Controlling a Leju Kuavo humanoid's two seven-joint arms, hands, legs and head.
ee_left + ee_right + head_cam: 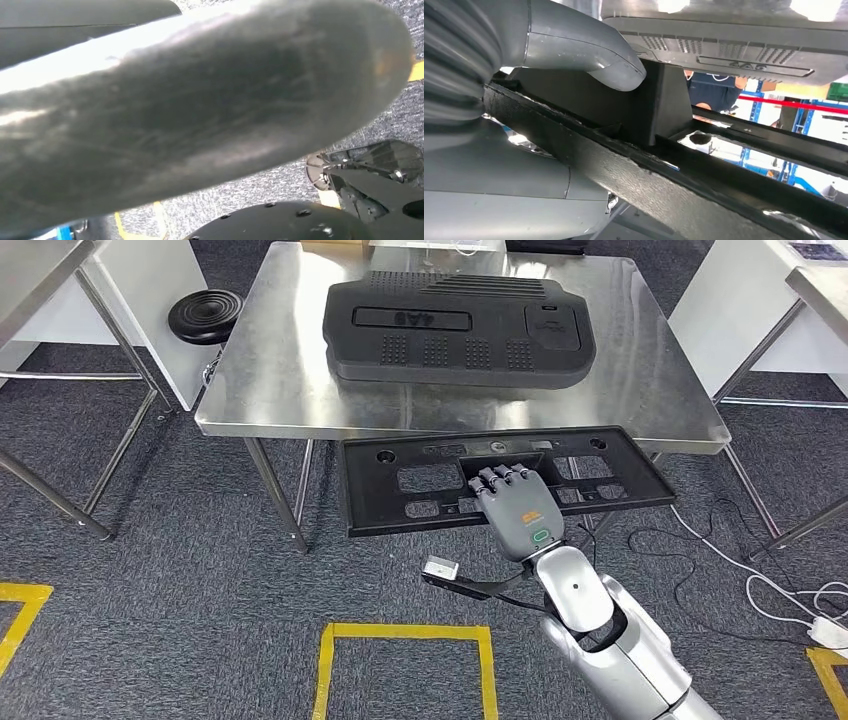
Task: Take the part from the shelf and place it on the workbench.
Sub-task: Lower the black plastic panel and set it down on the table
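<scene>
Part (pixel 420 483) is being carried by right hand (pixel 515 502), clamped on it, nearing surface (pixel 290 380); placing remains. Left hand's state: cannot tell.

A large black ribbed cover (pixel 460 328) lies across the middle of the steel bench (pixel 270 390). A round black disc (pixel 205 316) sits just off the bench's left edge. Yellow tape (pixel 405 635) marks the grey carpet (pixel 180 570); white cables (pixel 790 590) trail at right.

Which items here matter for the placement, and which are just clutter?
Job:
flat black plastic frame panel, gripped by right hand
steel workbench

Lying about:
large black ribbed plastic cover on the bench
round black disc
white floor cables
</scene>
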